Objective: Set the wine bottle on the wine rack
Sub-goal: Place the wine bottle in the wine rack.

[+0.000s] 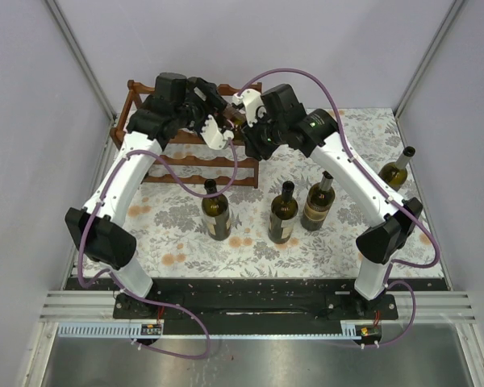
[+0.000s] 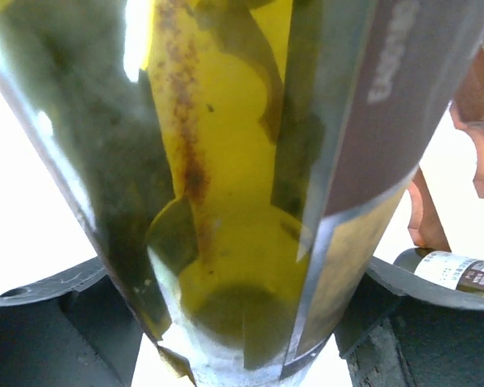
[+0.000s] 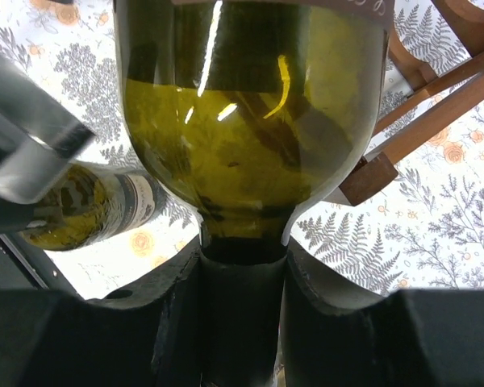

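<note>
At the wine rack [image 1: 195, 158]: the wine bottle [image 3: 250, 121] hangs by the upper tiers, at the back of the table [image 1: 177, 242], carried from both ends
Wine bottle: off the table and seemingly lying roughly level; the top view hides it, so whether it touches a rail cannot be told
Right gripper [image 3: 242, 322]: clamped tight round the neck, right where it meets the shoulder
Left gripper [image 2: 230, 322]: jaws set wide across the body, glass and label filling the gap, so it holds the heavy end
Spare bottles [image 1: 283, 214]: four stand upright on the table, well apart from the rack
Step in hand: carrying and lining up the bottle over the rack's scalloped rails; it is not yet laid down
Next move: likely an even lowering, so body and neck settle into matching dips of two rails, then letting go one end at a time; a tilt or a missed dip could let the bottle roll off
</note>
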Robot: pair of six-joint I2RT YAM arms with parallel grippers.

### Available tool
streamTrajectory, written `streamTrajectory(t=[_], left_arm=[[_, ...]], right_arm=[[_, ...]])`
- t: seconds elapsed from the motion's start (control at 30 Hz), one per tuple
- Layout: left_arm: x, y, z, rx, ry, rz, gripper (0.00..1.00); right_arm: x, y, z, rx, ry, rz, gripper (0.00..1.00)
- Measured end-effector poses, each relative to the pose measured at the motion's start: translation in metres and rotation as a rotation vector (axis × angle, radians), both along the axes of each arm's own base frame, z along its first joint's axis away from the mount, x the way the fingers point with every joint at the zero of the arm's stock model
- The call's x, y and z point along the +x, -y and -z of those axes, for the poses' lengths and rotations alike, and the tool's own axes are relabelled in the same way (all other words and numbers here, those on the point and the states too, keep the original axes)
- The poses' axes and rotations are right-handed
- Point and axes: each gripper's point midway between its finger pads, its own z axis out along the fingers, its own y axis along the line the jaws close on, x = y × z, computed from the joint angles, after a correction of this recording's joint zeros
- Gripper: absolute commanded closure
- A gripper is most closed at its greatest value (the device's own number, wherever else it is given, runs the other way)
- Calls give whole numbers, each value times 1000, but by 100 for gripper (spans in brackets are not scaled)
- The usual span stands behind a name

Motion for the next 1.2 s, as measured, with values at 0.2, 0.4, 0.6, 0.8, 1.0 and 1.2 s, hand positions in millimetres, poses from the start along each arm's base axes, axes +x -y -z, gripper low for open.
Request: streamTrajectory(t=[0.2, 0.4, 0.6, 0.8, 1.0, 1.2], left_arm=[[15, -3, -13, -14, 90, -24, 1], [22, -17, -35, -45, 179, -57, 1], [24, -35, -51, -69, 230, -98, 1], [27, -71, -84, -123, 315, -180, 1], [14, -98, -119, -163, 395, -230, 1], [3, -104, -136, -185, 449, -235, 1]], right_arm=[[3, -2, -1, 30, -6, 42, 100], [4, 0, -9, 61, 12, 73, 100], [9, -4, -20, 95, 48, 91, 100], [14, 4, -15, 75, 46, 159, 100], [18, 10, -5, 54, 32, 217, 100], [21, 12, -6, 62, 37, 247, 100]])
